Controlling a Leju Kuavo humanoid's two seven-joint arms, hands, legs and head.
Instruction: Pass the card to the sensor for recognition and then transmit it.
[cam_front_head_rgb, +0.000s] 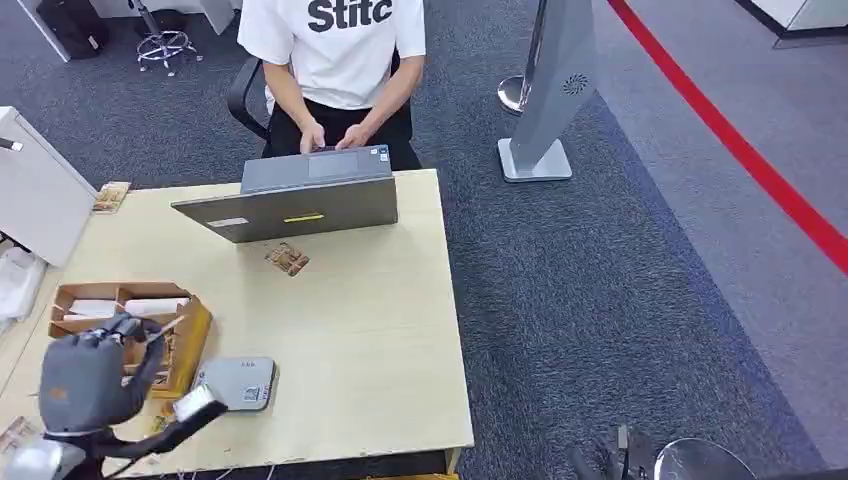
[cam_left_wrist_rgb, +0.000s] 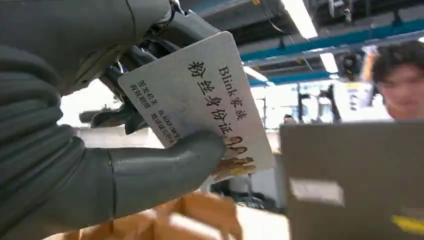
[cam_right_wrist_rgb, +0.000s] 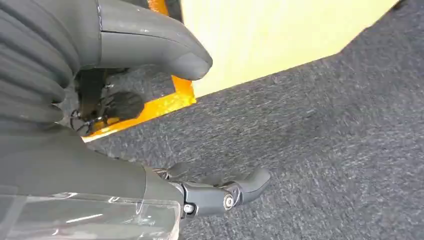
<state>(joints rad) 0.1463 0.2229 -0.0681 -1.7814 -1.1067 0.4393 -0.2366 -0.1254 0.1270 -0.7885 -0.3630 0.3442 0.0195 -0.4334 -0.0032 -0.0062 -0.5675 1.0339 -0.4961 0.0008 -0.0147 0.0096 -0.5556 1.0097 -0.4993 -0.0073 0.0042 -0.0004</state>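
At the near left corner of the table (cam_front_head_rgb: 400, 380), the left hand (cam_front_head_rgb: 95, 375) is raised above the surface, its grey ribbed back turned toward the robot. The wrist view shows its thumb (cam_left_wrist_rgb: 165, 170) pressed on the face of a white card (cam_left_wrist_rgb: 200, 95) printed with black characters, the darker fingers behind it; the card is pinched, tilted and held clear of the table. Just beyond the hand sits a cardboard tray (cam_front_head_rgb: 70, 300) with compartments holding white items. Beside the hand, toward the table's middle, a small grey sensor pad (cam_front_head_rgb: 238, 382) lies flat on the wood, apart from the card.

The right hand (cam_right_wrist_rgb: 150, 115) hangs low off the table's near right corner, over dark carpet (cam_right_wrist_rgb: 325, 150). Thumb and fingers stand apart with nothing between them.

Further across the table lies a small brown item (cam_front_head_rgb: 288, 259). Behind it stands an open grey laptop (cam_front_head_rgb: 300, 200), back toward the robot. A person in a white shirt (cam_front_head_rgb: 335, 50) sits at the far edge with both hands over the lap.
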